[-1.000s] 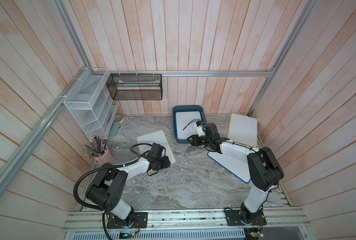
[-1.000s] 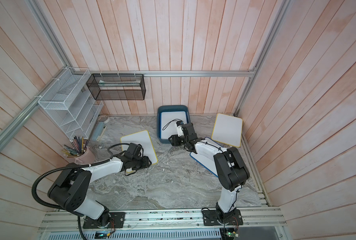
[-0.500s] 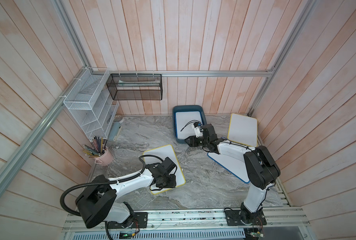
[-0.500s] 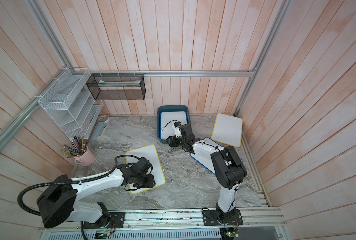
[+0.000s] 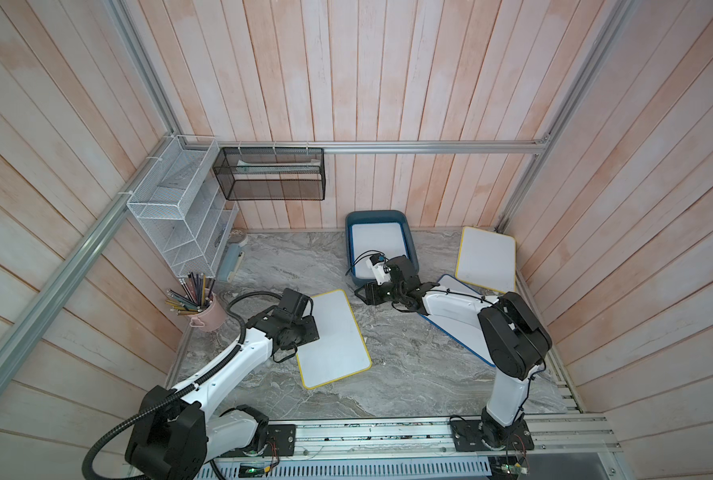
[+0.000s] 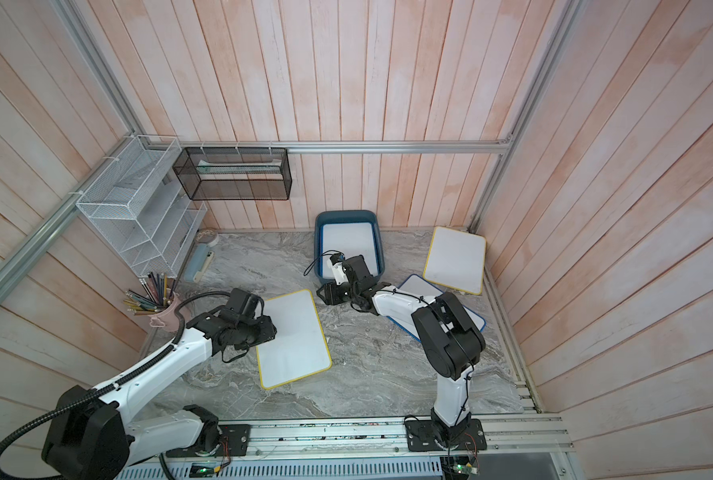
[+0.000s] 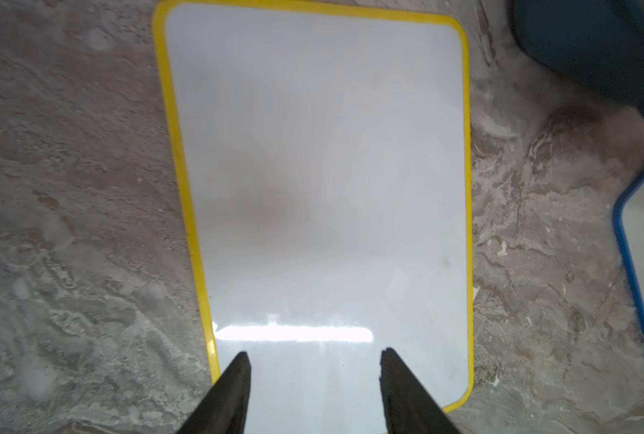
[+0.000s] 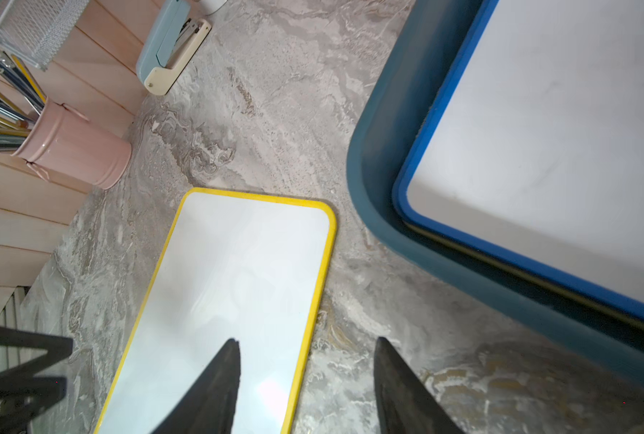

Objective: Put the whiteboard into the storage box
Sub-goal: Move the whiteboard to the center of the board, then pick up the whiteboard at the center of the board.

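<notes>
The yellow-framed rectangular whiteboard (image 5: pixel 334 338) (image 6: pixel 294 338) lies flat on the grey marble-patterned table (image 5: pixel 409 374), outside the box and at about 7 o'clock from it; the storage box, a dark teal-blue plastic tub with rounded corners (image 5: pixel 377 215) (image 6: pixel 344 215), sits at 12 o'clock on the table against the back wall, and a blue-framed whiteboard (image 5: pixel 377 245) (image 8: pixel 538 131) lies inside it; the left gripper (image 7: pixel 313 357) hangs over the 9 o'clock edge of the yellow-framed board, its 2 black fingers (image 7: pixel 234 383) spread about halfway with only white board surface showing between them, gripping nothing, and whether the tips touch the board I cannot tell; the right gripper (image 8: pixel 305 344) sits just beyond the box's 6 o'clock end, its jaws likewise about half spread and empty, 1 finger over the yellow-framed board's far corner (image 8: pixel 223 300) and 1 over bare table; a 2nd blue-framed whiteboard (image 5: pixel 461 330) lies at 3 o'clock, partly under the right arm; a 2nd yellow-framed whiteboard (image 5: pixel 488 264) rests at 2 o'clock by the side wall; a pink cup of pencils (image 5: pixel 207 316) stands at 9 o'clock, with a pale blue stapler (image 5: pixel 230 264) just beyond it, a white wire rack (image 5: pixel 180 224) at 10 o'clock and a black mesh basket (image 5: pixel 271 174) on the wall at 11 o'clock.
</notes>
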Controlling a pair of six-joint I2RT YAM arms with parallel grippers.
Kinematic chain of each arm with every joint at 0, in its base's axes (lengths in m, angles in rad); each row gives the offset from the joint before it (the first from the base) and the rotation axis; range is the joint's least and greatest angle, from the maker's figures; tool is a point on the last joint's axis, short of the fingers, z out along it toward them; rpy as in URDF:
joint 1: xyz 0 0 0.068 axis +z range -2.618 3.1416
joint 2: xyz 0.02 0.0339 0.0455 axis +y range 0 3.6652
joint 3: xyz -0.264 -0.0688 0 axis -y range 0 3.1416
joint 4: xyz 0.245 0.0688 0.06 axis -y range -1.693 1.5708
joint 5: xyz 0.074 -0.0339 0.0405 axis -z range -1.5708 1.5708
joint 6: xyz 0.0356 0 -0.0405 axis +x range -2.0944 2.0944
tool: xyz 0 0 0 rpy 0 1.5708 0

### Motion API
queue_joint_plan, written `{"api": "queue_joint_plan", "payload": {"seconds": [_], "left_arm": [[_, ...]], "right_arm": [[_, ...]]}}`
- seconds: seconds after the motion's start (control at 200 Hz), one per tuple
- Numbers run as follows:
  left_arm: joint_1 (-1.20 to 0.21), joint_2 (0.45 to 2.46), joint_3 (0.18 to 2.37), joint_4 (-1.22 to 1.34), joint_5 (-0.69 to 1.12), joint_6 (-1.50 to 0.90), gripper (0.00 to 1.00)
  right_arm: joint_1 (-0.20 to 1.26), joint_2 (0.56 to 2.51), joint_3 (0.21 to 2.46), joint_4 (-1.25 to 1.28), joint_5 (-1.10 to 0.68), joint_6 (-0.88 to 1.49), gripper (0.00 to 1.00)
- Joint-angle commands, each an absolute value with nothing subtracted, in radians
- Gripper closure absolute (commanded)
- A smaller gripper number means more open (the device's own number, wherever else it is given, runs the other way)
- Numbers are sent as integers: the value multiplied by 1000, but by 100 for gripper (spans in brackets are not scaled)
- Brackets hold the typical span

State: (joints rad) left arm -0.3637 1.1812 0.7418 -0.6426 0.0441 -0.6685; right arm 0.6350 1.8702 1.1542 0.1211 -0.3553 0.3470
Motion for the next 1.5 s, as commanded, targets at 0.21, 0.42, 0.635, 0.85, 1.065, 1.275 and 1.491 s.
{"api": "queue_joint_plan", "payload": {"seconds": [0.21, 0.42, 0.635, 0.85, 1.065, 1.275, 1.491], "left_arm": [[-88, 1162, 628, -569, 258, -677, 42], [-3, 1193, 552, -455, 405, -710, 42], [-3, 1255, 510, -362, 470, -729, 42], [-4, 1290, 516, -363, 475, -710, 42], [-3, 1314, 500, -349, 477, -694, 43], [-4, 1335, 506, -359, 463, -665, 43], [-2, 1359, 569, -422, 409, -606, 43]], "right_arm": [[670, 1899, 1082, 110, -404, 392, 43], [678, 1921, 1066, 109, -470, 442, 43], [682, 1955, 1054, 140, -527, 539, 43], [693, 1997, 1082, 106, -497, 664, 43], [705, 1999, 993, 252, -535, 818, 43], [713, 2006, 988, 286, -541, 846, 43], [713, 2015, 981, 314, -551, 861, 43]]}}
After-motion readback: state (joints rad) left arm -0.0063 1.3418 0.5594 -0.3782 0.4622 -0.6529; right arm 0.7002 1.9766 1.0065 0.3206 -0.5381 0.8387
